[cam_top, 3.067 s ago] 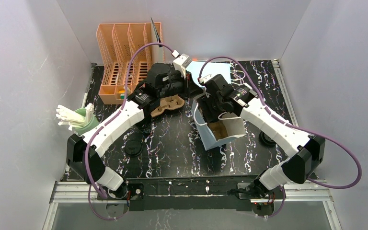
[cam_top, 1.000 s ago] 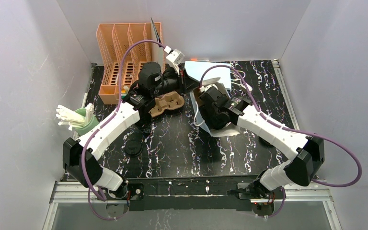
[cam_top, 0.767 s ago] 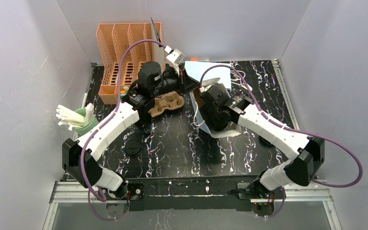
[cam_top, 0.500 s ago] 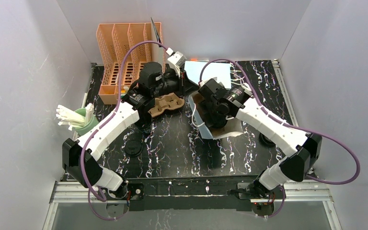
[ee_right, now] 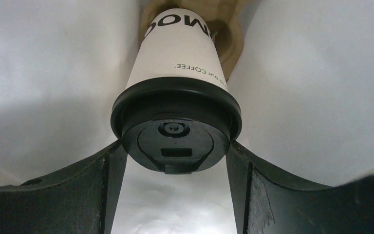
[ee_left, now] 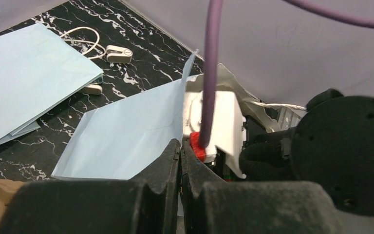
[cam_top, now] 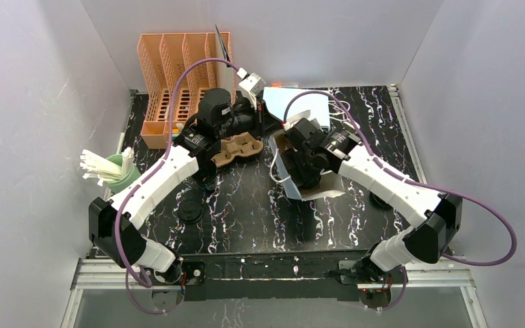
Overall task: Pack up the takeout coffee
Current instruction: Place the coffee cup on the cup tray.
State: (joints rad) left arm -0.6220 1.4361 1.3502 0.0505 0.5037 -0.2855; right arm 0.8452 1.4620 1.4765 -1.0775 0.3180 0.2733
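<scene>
Jaws of our right gripper clamp a black-lidded white paper cup between them; our left gripper pinches the rim of the light-blue paper bag.

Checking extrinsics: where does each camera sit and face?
Top external: high behind the robot, looking down at the table; left arm and right arm show.
Left wrist: looks along the shut left gripper pinching the blue bag rim.
Right wrist: inside the bag, facing the lidded cup held in the right gripper.
Shared: top and left wrist both show the blue bag.
</scene>
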